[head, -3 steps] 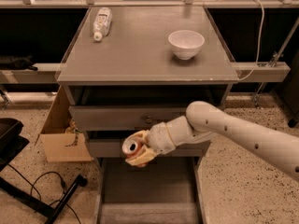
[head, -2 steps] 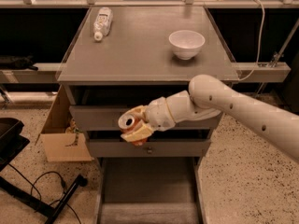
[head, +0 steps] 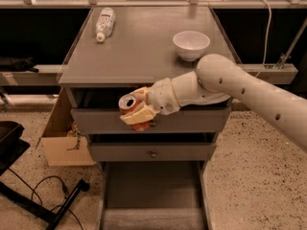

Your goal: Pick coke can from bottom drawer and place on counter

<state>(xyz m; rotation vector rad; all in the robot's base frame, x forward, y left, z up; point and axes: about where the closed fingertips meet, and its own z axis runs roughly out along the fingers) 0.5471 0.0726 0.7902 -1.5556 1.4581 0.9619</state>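
A red coke can (head: 127, 102) is gripped by the hand (head: 136, 108) just below the near edge of the counter (head: 144, 51).

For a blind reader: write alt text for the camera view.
The gripper holds the coke can in front of the upper drawers, below the counter, above the open bottom drawer. A white bowl and a bottle rest on the counter.

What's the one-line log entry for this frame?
gripper: shut on can, in front of top drawer, below counter level | bottom drawer: open | counter: bowl, bottle | place: pending
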